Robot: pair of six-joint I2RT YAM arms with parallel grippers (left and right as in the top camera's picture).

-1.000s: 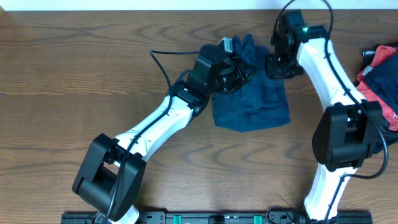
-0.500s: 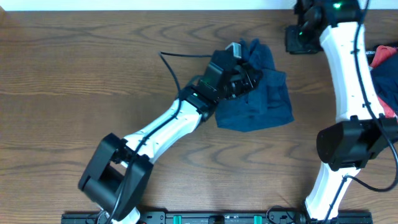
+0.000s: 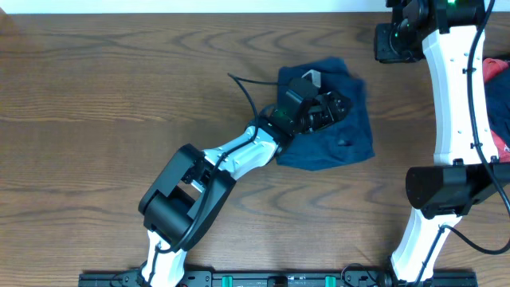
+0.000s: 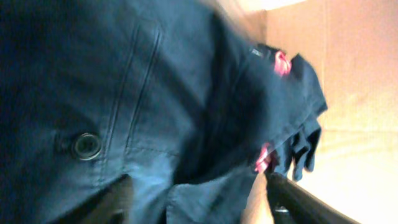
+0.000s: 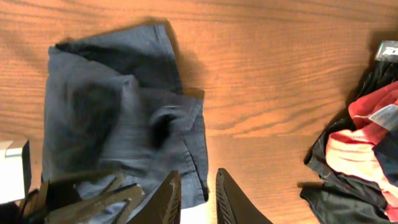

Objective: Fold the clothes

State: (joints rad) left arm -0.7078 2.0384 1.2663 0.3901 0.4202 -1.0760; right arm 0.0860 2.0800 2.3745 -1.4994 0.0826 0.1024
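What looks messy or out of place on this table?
The navy shorts lie in a lumpy, uneven bundle, with edges not lined up. A heap of red-and-black clothes sits crumpled at the right edge of the table.

Overhead view: left gripper sits over shorts; cloth beneath it hidden. Right arm cut by top edge; red-and-black garment outboard of it cut by right edge, partly behind arm.
Left wrist view: cloth just ahead of fingers blurred, running off left and top edges; pink flecks beyond fingertips too blurred to identify; finger roots cut by bottom edge.
Right wrist view: right gripper roots cut by bottom edge; shorts' near edge, left of it, hidden behind left gripper.
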